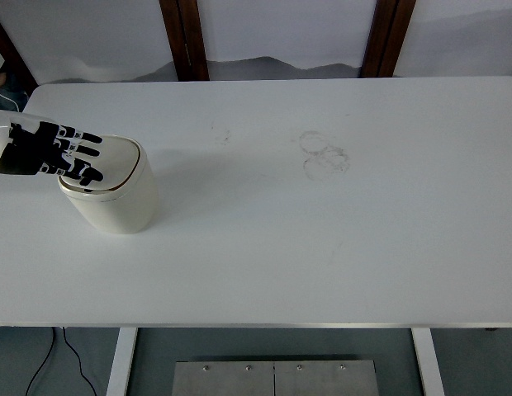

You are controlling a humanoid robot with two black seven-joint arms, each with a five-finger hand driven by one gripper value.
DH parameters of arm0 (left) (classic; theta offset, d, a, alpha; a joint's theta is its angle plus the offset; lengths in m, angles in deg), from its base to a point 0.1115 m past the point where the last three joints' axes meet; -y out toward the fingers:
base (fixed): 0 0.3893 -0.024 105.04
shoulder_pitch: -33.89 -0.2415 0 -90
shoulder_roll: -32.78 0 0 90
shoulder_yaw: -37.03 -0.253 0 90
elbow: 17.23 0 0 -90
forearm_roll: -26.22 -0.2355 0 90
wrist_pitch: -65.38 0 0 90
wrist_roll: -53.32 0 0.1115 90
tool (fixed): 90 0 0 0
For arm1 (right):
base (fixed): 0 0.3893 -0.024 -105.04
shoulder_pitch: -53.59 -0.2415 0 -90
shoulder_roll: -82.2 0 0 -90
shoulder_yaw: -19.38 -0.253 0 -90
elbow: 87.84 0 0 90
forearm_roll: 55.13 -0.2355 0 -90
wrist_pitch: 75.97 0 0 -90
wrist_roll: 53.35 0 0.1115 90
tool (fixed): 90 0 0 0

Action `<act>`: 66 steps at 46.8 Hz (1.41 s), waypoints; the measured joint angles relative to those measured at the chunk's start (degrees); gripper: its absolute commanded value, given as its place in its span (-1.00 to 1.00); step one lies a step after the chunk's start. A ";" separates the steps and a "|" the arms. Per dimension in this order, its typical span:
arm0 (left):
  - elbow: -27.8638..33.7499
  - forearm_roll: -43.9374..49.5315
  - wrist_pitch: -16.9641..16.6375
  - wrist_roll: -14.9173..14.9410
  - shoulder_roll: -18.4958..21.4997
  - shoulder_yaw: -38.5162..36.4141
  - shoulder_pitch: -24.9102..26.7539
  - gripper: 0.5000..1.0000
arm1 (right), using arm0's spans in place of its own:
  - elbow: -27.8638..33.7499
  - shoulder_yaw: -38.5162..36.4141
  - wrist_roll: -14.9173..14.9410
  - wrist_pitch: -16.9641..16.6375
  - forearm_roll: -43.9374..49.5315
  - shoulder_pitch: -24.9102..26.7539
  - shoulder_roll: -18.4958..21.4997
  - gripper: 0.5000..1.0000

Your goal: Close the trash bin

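Note:
A small cream-white trash bin [116, 198] stands at the table's left side. Its lid [114, 162] lies flat on the rim, with a thin brown seam showing around it. My left hand [62, 153] comes in from the left edge, black with white knuckle marks. Its fingers [84, 155] are spread flat and rest on the left part of the lid, holding nothing. The right arm is out of sight.
The white table [322, 239] carries faint ring-shaped smudges [322, 155] right of centre. Two dark wooden posts [183, 37] stand behind the far edge. A metal plate [274, 378] and a cable [54, 355] lie on the floor below the near edge.

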 measured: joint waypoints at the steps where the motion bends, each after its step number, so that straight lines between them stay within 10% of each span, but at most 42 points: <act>1: -0.02 0.00 -0.01 0.00 0.02 0.04 -0.12 1.00 | 0.00 0.00 0.00 0.00 0.00 0.00 0.00 0.98; 35: -0.13 -0.08 0.15 -0.06 1.47 1.13 -0.65 1.00 | 0.00 0.00 0.00 0.02 0.00 0.00 0.00 0.98; 66: -9.43 -0.10 4.38 -0.08 3.92 20.75 -0.32 1.00 | 0.00 0.00 0.09 0.02 0.00 0.00 0.00 0.98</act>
